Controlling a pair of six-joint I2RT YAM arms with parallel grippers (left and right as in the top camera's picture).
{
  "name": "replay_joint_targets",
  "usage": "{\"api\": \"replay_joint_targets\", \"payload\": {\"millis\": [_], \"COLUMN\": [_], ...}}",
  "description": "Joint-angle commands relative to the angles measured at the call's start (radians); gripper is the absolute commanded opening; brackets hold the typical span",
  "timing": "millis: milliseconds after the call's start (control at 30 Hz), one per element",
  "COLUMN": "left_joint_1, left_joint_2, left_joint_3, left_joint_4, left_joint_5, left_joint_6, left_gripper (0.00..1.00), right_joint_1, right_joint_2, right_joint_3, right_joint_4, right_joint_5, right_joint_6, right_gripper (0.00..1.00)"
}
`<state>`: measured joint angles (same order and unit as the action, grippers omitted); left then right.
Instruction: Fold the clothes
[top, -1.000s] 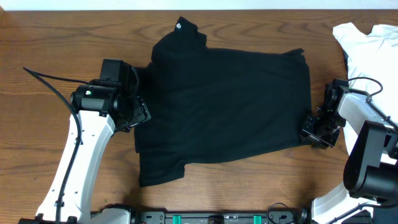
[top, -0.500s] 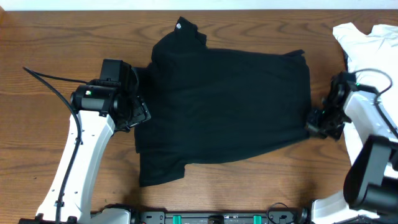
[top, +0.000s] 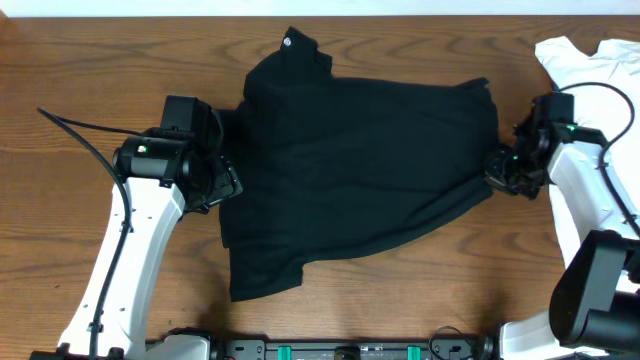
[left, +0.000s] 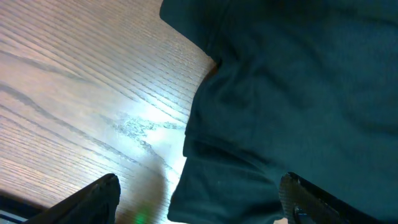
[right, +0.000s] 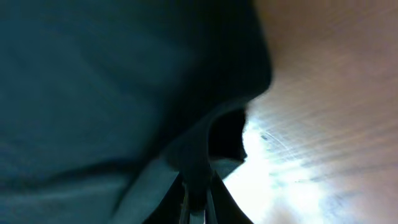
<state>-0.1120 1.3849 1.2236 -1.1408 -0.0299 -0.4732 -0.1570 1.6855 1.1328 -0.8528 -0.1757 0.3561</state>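
The clothes, a black collared shirt (top: 360, 160), lie spread across the middle of the table with the collar (top: 292, 45) at the left side. My left gripper (top: 222, 186) hovers over the shirt's left edge, open. In the left wrist view its fingers (left: 99, 199) straddle the shirt's edge (left: 298, 93), part over fabric and part over wood, with nothing held. My right gripper (top: 496, 171) is at the shirt's right hem, shut on a pinch of black fabric. In the right wrist view that fold (right: 93, 81) hangs from the closed gripper (right: 196, 190) above the wood.
A white shirt (top: 590, 60) lies crumpled at the far right corner, just behind the right arm. A black cable (top: 80, 128) trails from the left arm over the wooden table (top: 90, 60). Bare wood borders the black shirt in front and on the left.
My right gripper has shut on the shirt's lower right corner and moved toward the far side, dragging that hem up and inward. The left arm has stayed still.
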Motion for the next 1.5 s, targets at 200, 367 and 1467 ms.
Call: {"api": "replay_joint_targets", "payload": {"millis": [200, 367, 1467], "left_joint_1": [0.000, 0.000, 0.000], "left_joint_2": [0.001, 0.001, 0.002], "left_joint_3": [0.009, 0.009, 0.008], "left_joint_4": [-0.003, -0.003, 0.017], "left_joint_5": [-0.008, -0.008, -0.008], "left_joint_6": [0.005, 0.005, 0.042], "left_gripper": [0.84, 0.84, 0.84], "right_joint_1": [0.073, 0.086, -0.093], "right_joint_2": [0.002, 0.002, -0.047], "right_joint_3": [-0.007, -0.024, -0.323], "right_joint_4": [0.120, 0.208, 0.326], "right_joint_5": [-0.005, 0.008, -0.033], "right_joint_6": [0.014, 0.014, -0.058], "right_gripper": [0.11, 0.13, 0.42]}}
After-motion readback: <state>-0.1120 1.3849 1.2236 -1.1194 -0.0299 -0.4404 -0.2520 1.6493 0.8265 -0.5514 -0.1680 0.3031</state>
